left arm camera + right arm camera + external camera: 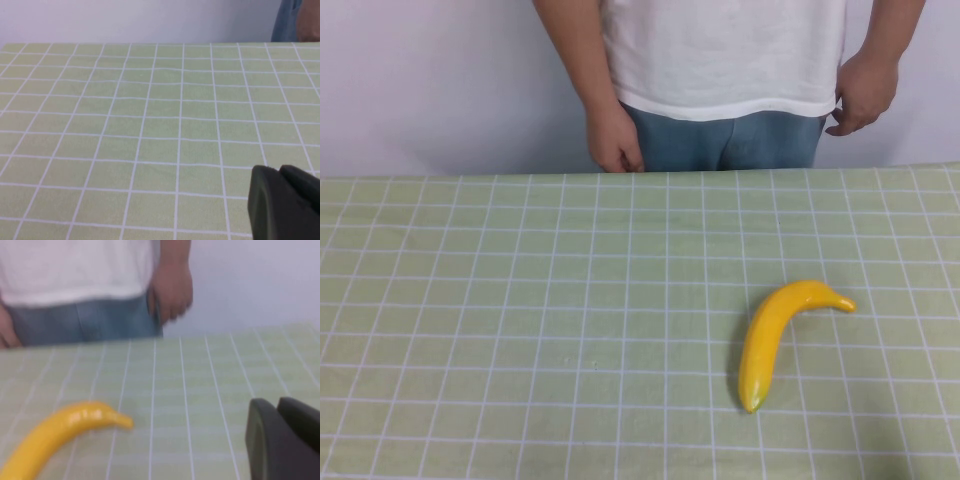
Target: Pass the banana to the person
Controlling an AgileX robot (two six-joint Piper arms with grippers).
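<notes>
The yellow banana (775,335) lies on the green checked tablecloth at the right front, greenish tip towards me and stem end pointing right. The person (720,60), in a white t-shirt and blue jeans, stands behind the table's far edge with both hands hanging down. Only the dark tip of my right gripper shows in the high view, at the bottom right edge. My left gripper (280,170) is shut and empty, low over bare cloth. My right gripper (277,402) is shut and empty, apart from the banana (60,432), which lies off to one side of it, with the person (75,270) beyond.
The green checked tablecloth (520,300) covers the whole table. A plain white wall stands behind the person. A strip of the person's jeans (292,22) shows at the far table edge in the left wrist view.
</notes>
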